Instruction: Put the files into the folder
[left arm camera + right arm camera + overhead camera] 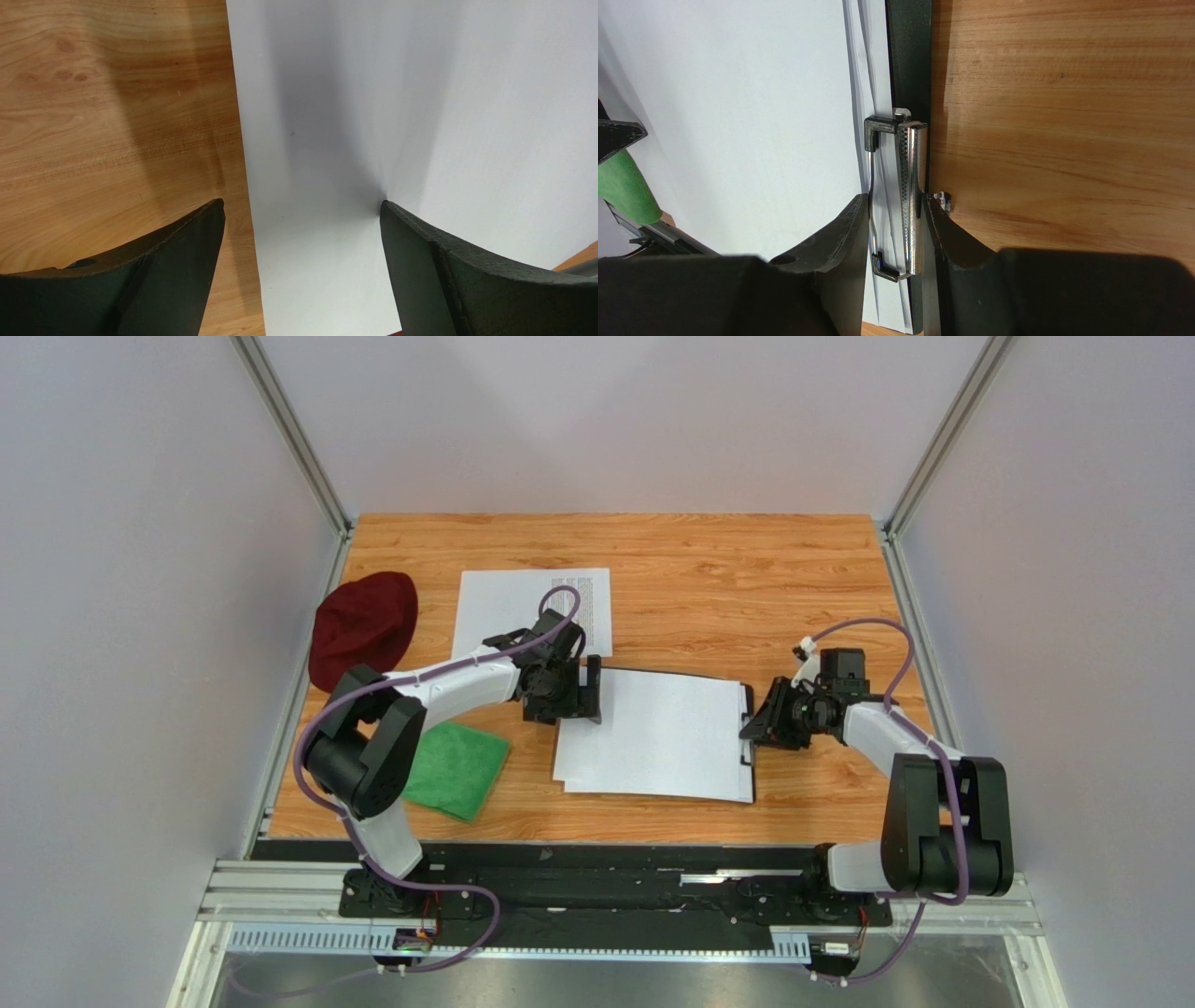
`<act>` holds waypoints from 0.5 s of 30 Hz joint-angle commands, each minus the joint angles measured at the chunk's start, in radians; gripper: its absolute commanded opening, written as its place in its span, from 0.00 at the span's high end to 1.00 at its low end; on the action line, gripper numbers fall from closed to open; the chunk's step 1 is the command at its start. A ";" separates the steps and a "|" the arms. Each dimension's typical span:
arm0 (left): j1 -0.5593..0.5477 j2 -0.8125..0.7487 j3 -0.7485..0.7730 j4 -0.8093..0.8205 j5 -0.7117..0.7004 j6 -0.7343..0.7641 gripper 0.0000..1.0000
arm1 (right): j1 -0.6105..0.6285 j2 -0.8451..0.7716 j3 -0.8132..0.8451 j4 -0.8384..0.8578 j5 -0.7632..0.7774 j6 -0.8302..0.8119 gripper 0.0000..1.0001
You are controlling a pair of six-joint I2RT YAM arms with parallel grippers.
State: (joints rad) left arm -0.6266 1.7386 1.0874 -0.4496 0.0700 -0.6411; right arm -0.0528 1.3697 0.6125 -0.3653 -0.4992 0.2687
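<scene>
On my overhead view a dark red hat [362, 623] lies at the far left of the wooden table [730, 574], and nearer to me a green cloth [456, 770] lies flat beside the left arm. Right of the hat, toward the far side, a single sheet of paper [512, 609] with a block of print rests alone on the wood, partly covered by the left arm's wrist. The left gripper [568, 689] sits at the left edge of the stack of white sheets [657, 735]. From its wrist camera I see the claw released, with its fingers [175, 266] spread wide. One is over bare wood and the other is over the paper, whose edge runs between them. The right fingertip meets the sheet where a soft crease fans out. The stack lies in the middle of the table, slightly skewed, on top of the black folder [910, 56]. I can only make out the folder as a dark strip along the stack's right edge. There a metal clip [906, 175] stands on the folder's rim, beside the sheets' edges. The right gripper [760, 728] is clenched on that clip, one finger pressed to each side, with bare wood to its right.
</scene>
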 commanded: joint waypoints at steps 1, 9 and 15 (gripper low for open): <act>0.002 -0.068 0.026 -0.014 0.011 0.018 0.10 | 0.007 -0.011 0.035 0.025 -0.024 0.000 1.00; -0.007 0.007 0.022 0.038 0.062 -0.017 0.10 | 0.013 -0.023 0.032 0.031 -0.041 0.018 1.00; -0.005 0.032 0.023 0.029 -0.036 -0.032 0.17 | 0.013 -0.037 0.015 0.054 -0.067 0.027 1.00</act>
State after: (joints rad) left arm -0.6289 1.7573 1.0874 -0.4362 0.1043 -0.6544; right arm -0.0463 1.3701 0.6136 -0.3618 -0.5076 0.2733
